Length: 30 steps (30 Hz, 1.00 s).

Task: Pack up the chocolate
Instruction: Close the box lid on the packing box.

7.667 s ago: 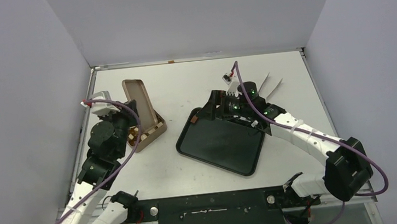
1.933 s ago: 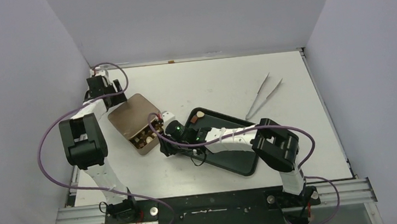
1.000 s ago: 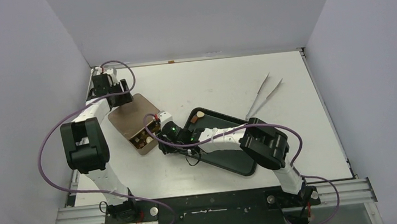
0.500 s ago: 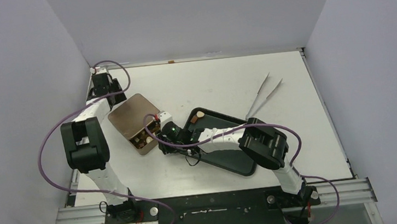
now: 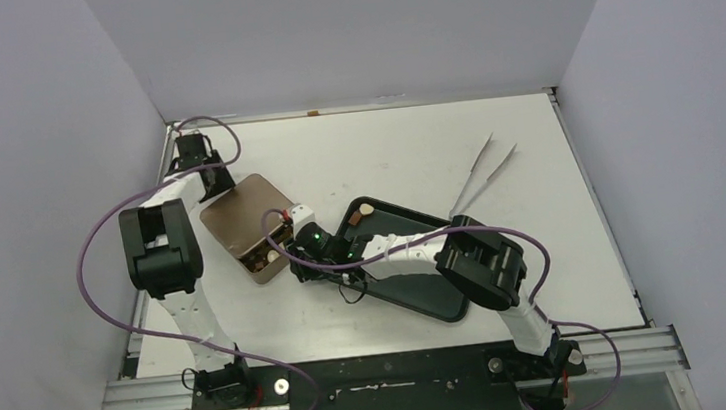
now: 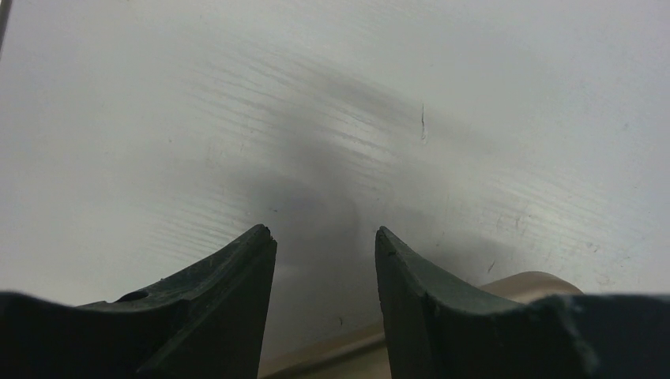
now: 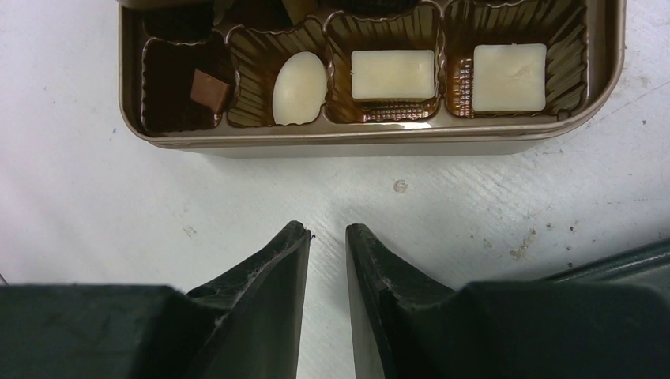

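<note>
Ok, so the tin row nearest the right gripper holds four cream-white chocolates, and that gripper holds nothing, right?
Not four: three. In the right wrist view the leftmost cup of the tin holds a dark brown chocolate; the other three chocolates are cream-white. The right gripper does hold nothing.

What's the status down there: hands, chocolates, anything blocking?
Left gripper open, empty, beside the lid. Right gripper barely open, empty, facing the tin. Visible row holds chocolate; one cream piece on the tray. Lid covers most of the tin.
</note>
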{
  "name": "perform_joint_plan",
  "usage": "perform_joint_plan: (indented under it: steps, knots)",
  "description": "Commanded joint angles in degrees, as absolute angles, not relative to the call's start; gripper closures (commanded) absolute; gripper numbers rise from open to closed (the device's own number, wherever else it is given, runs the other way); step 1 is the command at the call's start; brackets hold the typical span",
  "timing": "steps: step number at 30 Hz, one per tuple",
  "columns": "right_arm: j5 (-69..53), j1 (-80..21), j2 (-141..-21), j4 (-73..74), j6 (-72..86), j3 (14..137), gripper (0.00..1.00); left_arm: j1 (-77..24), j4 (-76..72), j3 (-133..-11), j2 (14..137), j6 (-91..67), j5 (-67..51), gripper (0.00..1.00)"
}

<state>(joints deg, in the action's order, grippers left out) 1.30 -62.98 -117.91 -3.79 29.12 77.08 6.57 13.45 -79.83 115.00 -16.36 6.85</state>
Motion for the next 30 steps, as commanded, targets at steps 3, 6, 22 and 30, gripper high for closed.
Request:
perform_joint_plan:
  steps: [3, 6, 22, 30]
  knots:
    - [2.38, -62.03, -118.92, -6.18, 28.74, 79.35, 0.75, 6.03, 15.22, -81.76, 112.13, -17.54, 4.56, 0.53]
    - [2.34, -61.66, -119.3, -6.5, 28.98, 79.41, 0.75, 5.76, 13.99, -79.23, 110.3, -18.11, 4.13, 0.53]
    - [2.67, -60.2, -120.63, -8.57, 30.05, 79.87, 0.76, 3.76, 12.33, -67.81, 101.2, -21.43, 5.19, 0.54]
    - [3.8, -60.12, -121.42, -10.07, 30.56, 80.15, 0.76, 2.86, 11.93, -63.84, 97.09, -22.57, 6.9, 0.54]
